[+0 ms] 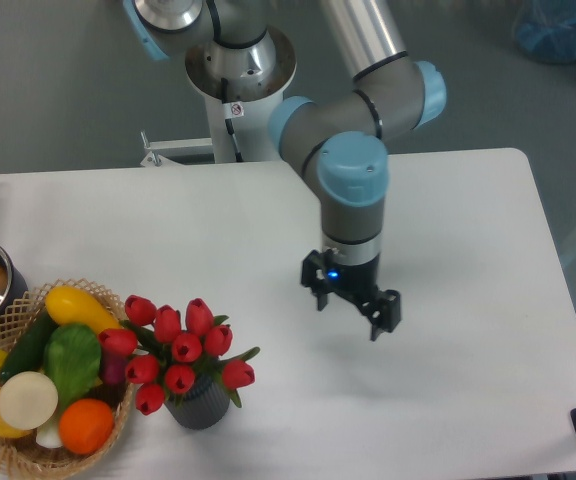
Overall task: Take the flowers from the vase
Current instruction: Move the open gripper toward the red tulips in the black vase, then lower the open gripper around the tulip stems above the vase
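Currently, step in hand: approach to the flowers, judged from position alone; nothing is grasped yet.

Item 1. Bunch of red tulip buds with green leaves and stems (183, 350), lower left of the frame, standing in the short dark grey ribbed vase (199, 408). The buds spread wider than the vase mouth and hide most of the stems. The bunch's left edge touches or overlaps the round wicker basket of toy fruit and vegetables (28, 452).

Item 2. Black two-finger hand (352, 303), centre of the frame, on the grey and pale blue arm (353, 190), pointing down over the bare white counter (488, 350). It is well apart from the bunch, to its right and slightly higher in the frame.

Advice for the step:
- Come in from the right, the side away from the basket.
- Aim low on the bunch, below the buds and just above the vase rim, so the jaws close on gathered stems, not on loose heads.
- Lift straight up; the vase looks light and may rise or tip with the stems.

Hand state: jaws parted, with a clear gap between the fingers; holds nothing, touches nothing.
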Tool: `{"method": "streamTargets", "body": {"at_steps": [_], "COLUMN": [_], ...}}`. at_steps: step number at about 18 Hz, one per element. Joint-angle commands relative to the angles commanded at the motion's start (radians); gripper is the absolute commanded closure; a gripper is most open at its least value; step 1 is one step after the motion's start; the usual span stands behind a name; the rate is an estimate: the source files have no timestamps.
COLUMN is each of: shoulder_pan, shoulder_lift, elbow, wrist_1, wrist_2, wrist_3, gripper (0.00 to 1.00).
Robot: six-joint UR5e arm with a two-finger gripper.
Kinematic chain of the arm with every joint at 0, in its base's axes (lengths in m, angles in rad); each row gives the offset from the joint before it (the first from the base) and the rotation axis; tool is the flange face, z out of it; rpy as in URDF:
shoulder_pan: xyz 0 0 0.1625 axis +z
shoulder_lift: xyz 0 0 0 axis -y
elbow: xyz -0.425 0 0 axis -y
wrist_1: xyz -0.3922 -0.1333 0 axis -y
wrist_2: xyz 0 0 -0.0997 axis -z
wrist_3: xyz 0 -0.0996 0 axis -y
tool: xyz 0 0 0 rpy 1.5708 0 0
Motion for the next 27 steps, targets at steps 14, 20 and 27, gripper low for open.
{"method": "streamTargets", "body": {"at_steps": [14,20,27], "shoulder_pan": [0.143,0.133,0.135], "shoulder_lift": [0.114,0.066,-0.001], "elbow": [-0.147,-0.104,-0.052], "wrist_1": [-0.005,0.002,0.002], "wrist_2": [-0.843,-0.913,-0.954], "wrist_3": [0.130,0.135,0.133], "gripper": [0.00,0.00,0.00]}}
